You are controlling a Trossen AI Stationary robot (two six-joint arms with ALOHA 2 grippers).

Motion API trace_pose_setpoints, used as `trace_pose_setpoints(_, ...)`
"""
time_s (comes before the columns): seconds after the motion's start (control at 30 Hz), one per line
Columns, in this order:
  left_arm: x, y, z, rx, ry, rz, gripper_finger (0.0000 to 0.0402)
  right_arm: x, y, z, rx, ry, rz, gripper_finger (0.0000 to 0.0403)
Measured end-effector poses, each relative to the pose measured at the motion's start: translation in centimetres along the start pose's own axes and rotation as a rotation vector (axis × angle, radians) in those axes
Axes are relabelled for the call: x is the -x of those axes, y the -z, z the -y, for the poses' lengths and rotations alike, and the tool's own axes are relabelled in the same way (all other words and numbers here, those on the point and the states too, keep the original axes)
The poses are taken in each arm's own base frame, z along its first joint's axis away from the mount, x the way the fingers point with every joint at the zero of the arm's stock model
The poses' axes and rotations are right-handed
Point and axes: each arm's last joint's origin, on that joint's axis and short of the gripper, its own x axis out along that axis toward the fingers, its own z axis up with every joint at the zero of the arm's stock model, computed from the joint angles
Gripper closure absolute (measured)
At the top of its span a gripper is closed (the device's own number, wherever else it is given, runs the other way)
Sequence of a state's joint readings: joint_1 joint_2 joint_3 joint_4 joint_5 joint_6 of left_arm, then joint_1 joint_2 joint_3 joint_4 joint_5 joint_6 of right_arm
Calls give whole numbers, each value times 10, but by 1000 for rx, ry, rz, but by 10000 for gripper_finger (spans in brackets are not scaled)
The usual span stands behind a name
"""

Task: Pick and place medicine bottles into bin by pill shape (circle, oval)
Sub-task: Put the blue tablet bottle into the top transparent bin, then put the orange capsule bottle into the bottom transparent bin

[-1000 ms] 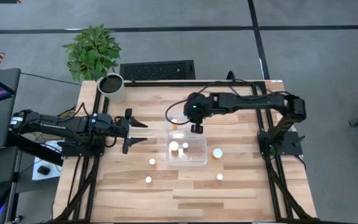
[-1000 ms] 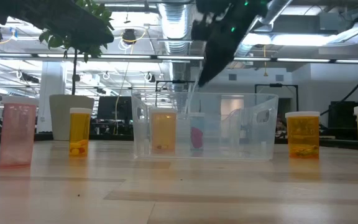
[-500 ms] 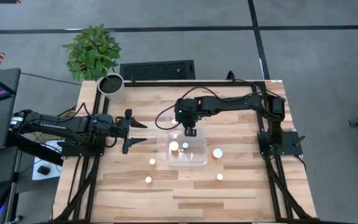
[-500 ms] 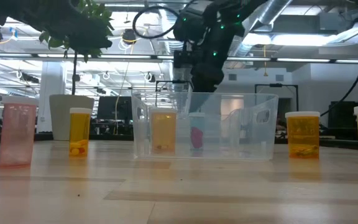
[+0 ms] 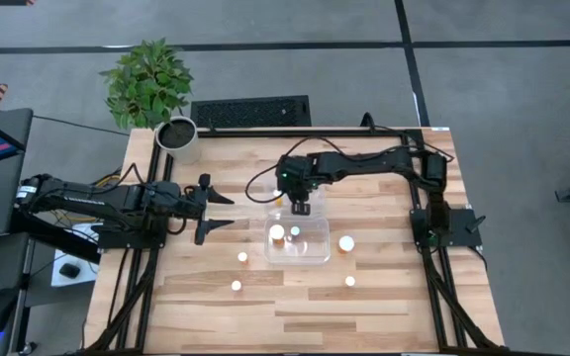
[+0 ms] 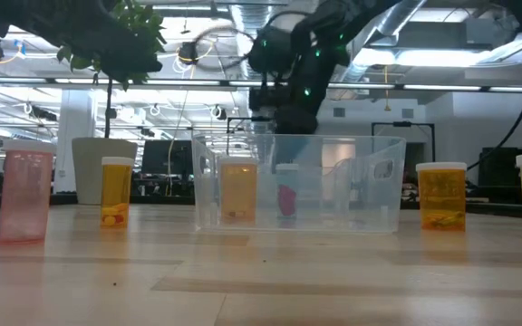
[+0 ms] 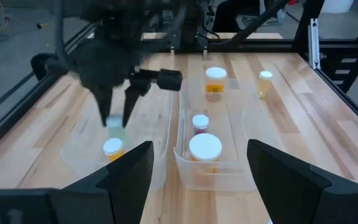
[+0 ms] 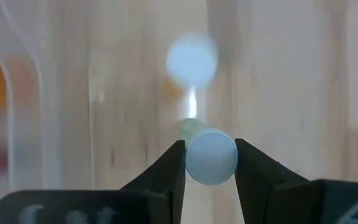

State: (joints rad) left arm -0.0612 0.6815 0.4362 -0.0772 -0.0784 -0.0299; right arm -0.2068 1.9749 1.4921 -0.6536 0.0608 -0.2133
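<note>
The clear two-compartment bin (image 5: 315,255) stands mid-table; it also shows in the low view (image 6: 352,186). My right gripper (image 5: 302,207) hangs over the bin's far side, shut on a small white-capped medicine bottle (image 8: 211,155). In the left wrist view, the right gripper (image 7: 115,119) is over the far compartment, just above a bottle (image 7: 112,148) standing there. Two bottles (image 7: 204,147) stand in the near compartment. My left gripper (image 5: 219,209) waits open, left of the bin. Loose bottles (image 5: 242,257) (image 5: 345,242) stand on the table. My right gripper pinches the bottle's round white cap (image 8: 211,163) between its two fingertips. The fingers (image 7: 103,102) come from above, pointing down. The bottle hangs upright below them, clear of the bin's floor, over the far compartment.
A white plant pot (image 5: 178,138) stands at the far left corner. More bottles stand near the front edge (image 5: 236,285) (image 5: 350,282) and, in the low view, on either side of the bin (image 6: 116,190) (image 6: 442,195). A black frame (image 5: 433,213) runs along the table's right edge.
My right gripper has moved a little toward the table's left edge and come down toward the bin's far compartment, staying shut on the bottle.
</note>
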Motion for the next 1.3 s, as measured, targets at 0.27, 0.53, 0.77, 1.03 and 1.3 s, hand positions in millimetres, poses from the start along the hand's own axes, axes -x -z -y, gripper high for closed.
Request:
trace_pose_setpoints(0.27,0,1,0,0,0,-13,150,-14,0,-1,5,-12,-15,282)
trace_pose_setpoints(0.53,0,2,0,0,0,-17,150,-14,2,0,2,-13,-25,282)
trace_pose_setpoints(0.77,0,2,0,4,0,-16,150,-14,2,0,2,-14,-27,282)
trace_pose_setpoints(1.03,0,2,0,8,0,-16,150,-15,3,0,2,-15,-34,248)
trace_pose_setpoints(1.3,0,2,0,18,-1,-25,150,-11,2,-4,4,-19,-28,177)
